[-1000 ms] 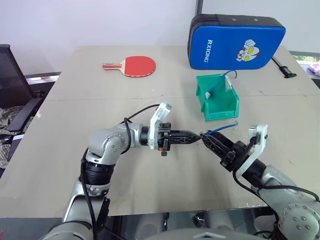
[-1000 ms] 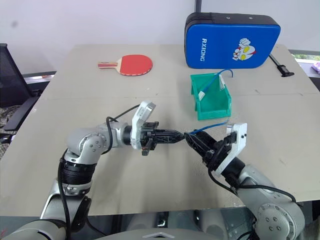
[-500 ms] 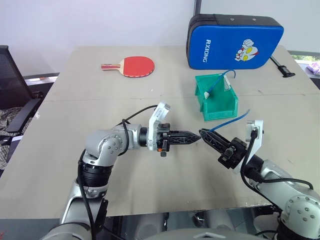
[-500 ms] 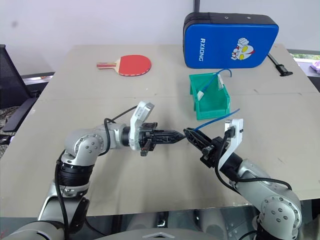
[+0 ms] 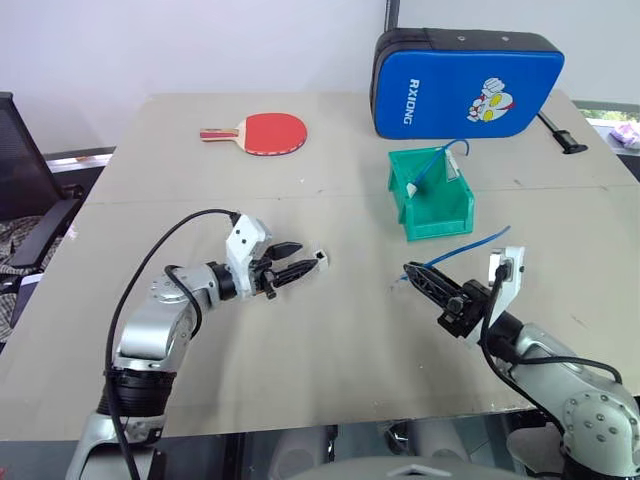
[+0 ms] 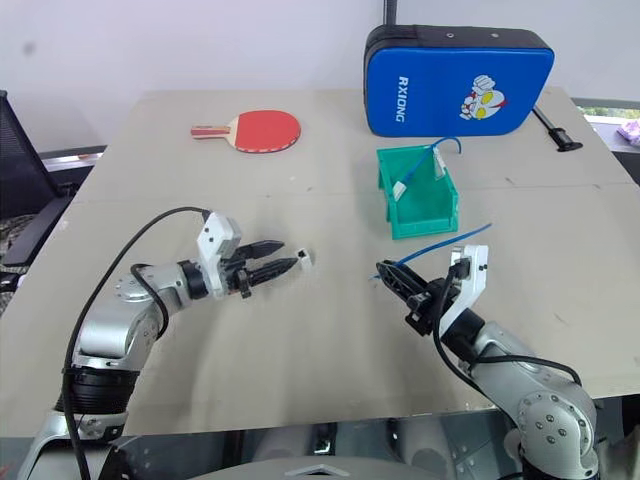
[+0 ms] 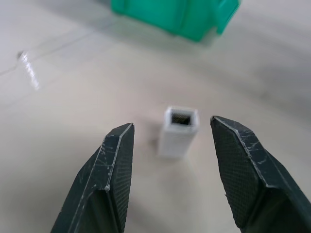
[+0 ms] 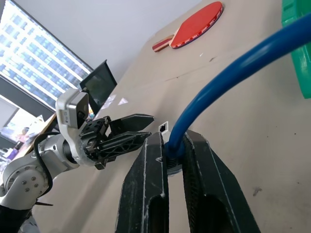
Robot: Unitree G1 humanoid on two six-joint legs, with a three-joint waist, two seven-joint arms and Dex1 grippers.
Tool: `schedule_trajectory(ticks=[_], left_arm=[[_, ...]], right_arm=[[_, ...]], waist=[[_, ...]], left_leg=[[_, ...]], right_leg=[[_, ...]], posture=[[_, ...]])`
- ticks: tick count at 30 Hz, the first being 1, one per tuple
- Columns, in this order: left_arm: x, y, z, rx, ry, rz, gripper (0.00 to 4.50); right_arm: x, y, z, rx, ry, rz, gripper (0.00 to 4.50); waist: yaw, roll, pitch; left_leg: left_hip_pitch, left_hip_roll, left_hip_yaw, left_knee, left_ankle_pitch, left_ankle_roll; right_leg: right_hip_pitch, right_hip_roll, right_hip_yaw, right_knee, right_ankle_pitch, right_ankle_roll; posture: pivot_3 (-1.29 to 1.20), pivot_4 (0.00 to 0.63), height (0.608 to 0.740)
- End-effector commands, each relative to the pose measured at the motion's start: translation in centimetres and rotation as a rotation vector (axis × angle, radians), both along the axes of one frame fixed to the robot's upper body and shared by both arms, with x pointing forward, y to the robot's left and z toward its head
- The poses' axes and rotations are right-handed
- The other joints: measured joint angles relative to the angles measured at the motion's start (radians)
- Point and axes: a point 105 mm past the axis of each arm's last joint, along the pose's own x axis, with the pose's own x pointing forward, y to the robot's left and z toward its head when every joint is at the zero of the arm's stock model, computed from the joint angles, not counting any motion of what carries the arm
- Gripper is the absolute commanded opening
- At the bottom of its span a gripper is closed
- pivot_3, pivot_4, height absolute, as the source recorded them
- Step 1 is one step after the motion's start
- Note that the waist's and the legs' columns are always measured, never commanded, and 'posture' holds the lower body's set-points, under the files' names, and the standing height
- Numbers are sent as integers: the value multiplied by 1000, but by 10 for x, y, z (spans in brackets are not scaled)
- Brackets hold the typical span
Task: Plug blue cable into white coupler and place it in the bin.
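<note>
Your right gripper (image 5: pixel 408 269) is clamped on one thin bright blue cable (image 5: pixel 470 243); your left gripper (image 5: pixel 305 264) stands parted, with one tiny white plastic coupler (image 7: pixel 179 131) lying free on the table between its fingertips. One small green plastic bin (image 5: pixel 437 214) sits beyond, already holding another blue cable (image 5: pixel 432 166).

Bare table (image 5: pixel 340 320) between grippers; only white coupler (image 5: pixel 322 257) there

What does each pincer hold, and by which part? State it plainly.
Right pincer: the blue cable, clamped near its plug end. Left pincer: open, nothing held; the white coupler lies between its fingers.
</note>
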Motion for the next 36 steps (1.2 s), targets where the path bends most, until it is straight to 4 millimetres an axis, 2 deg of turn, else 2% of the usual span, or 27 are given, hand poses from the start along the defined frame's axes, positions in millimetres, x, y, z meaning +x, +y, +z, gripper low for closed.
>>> schedule_trajectory(ticks=[1, 8, 18, 24, 25, 27, 28, 29, 31, 36], left_arm=[[9, 0, 1, 41, -65, -22, 2521], [11, -13, -14, 32, -47, -110, 2521], [6, -24, -8, -23, -22, -142, 2521], [11, -28, -15, -13, -19, -83, 2521], [11, -29, -17, -7, -19, -73, 2019], [11, -32, -18, -3, -19, -69, 1459], [12, -33, -19, 1, -22, -68, 895], [12, -34, -18, -1, -23, -67, 542], [13, -37, -17, -4, -25, -73, 434], [-4, -60, -6, -20, -21, -288, 434]], right_arm=[[0, -1, 7, 6, -47, -2, 0], [-4, -5, 2, -23, -43, -33, 0], [-7, -6, 0, -41, -39, -43, 0], [-6, -7, 0, -60, -44, -34, 0], [-6, -7, 0, -63, -46, -32, 0], [-6, -7, 0, -69, -50, -30, 0], [-5, -7, 1, -76, -57, -26, 0], [-5, -6, 2, -84, -66, -21, 0], [-3, -4, 5, -98, -84, -11, 0], [18, 12, 13, -261, -214, 76, 0]], waist=[[2, 0, 0], [10, 0, 0], [10, 0, 0], [10, 0, 0], [10, 0, 0], [10, -1, 0], [11, -1, 0], [11, -1, 0], [11, -1, 0], [8, -1, 0]], left_leg=[[0, 0, 0, 0, 0, 0], [-1, 0, 0, 0, 0, 0], [0, 1, 0, 0, 0, 0], [-1, 1, 0, 0, 0, 0], [0, 1, 0, 0, 0, 0], [0, 1, 0, 0, 0, 0], [0, 1, 0, 0, 0, 0], [0, 1, 0, 0, 0, 0], [0, 1, 0, 0, 0, 0], [0, 0, 1, 1, 0, 0]], right_leg=[[0, 0, 0, 0, 0, 0], [0, 0, -1, 0, 0, 0], [0, 0, -1, 0, 0, 0], [0, 0, -1, 0, 0, 0], [0, 0, -1, 0, 0, 0], [0, 0, -1, 0, 0, 0], [0, 0, -1, 0, 0, 0], [0, 0, -1, 0, 0, 0], [0, 0, 0, 0, 0, 0], [0, 0, 0, 0, 0, 0]], posture=[[0, 150, 731], [0, 150, 731], [0, 150, 731], [0, 150, 731], [0, 150, 731], [0, 150, 731], [0, 150, 731], [0, 150, 731], [0, 150, 731], [0, 150, 731]])
